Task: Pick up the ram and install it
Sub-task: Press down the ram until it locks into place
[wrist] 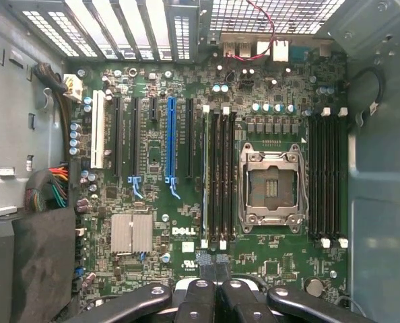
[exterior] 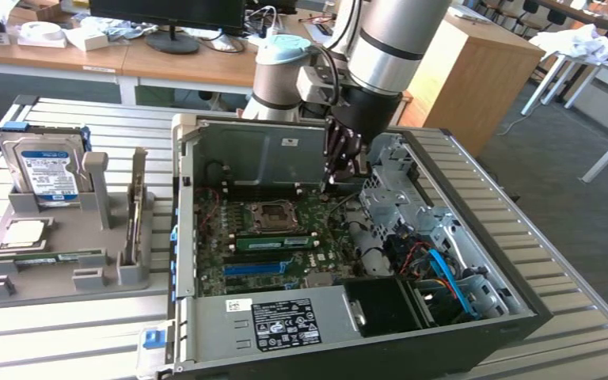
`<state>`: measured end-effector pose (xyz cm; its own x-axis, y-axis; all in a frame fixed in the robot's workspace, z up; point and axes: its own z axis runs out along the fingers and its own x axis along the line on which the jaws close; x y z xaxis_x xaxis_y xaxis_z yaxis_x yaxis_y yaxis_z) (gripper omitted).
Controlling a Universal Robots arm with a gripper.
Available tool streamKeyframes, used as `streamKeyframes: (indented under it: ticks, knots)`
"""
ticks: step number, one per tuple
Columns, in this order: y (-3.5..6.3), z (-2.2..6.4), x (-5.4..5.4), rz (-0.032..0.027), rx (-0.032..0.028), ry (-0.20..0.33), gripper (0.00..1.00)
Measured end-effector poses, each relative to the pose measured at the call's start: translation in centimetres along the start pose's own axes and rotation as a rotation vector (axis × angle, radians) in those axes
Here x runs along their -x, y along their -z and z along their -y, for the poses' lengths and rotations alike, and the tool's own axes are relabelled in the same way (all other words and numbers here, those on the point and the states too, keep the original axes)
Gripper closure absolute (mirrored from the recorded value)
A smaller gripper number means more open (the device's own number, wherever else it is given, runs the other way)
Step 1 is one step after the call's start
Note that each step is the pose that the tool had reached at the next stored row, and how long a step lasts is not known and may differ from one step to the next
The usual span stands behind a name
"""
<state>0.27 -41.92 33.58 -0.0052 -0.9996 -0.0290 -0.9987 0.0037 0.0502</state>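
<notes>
A green ram stick (exterior: 45, 257) with a pale label lies flat in the grey holder (exterior: 61, 273) at the exterior view's left, outside the computer. A second green ram stick (exterior: 272, 241) stands seated in a motherboard slot beside the empty processor socket (exterior: 267, 212); its thin edge (wrist: 205, 178) runs along the dark slots in the wrist view. My gripper (exterior: 344, 168) hangs over the open case near its back wall, well above the motherboard (wrist: 186, 229). Its black fingers (wrist: 198, 303) meet, shut, with nothing between them.
The open computer case (exterior: 515, 261) has metal walls, a drive cage (exterior: 399, 198) and blue cables (exterior: 442, 273) at the exterior view's right. A blue-labelled hard drive (exterior: 45, 170) and a silver processor chip (exterior: 24, 231) sit in the holder. A power supply (exterior: 283, 321) lies at the case's near side.
</notes>
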Motion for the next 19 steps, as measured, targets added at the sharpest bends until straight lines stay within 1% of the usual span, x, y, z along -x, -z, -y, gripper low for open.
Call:
streamKeyframes:
  ticks: [7, 19]
  knots:
    - [-0.14, 0.01, 0.0, 0.0000, -0.0004, 0.000, 0.90]
    - [-1.67, 0.09, 0.0, 0.0000, -0.0004, 0.000, 0.90]
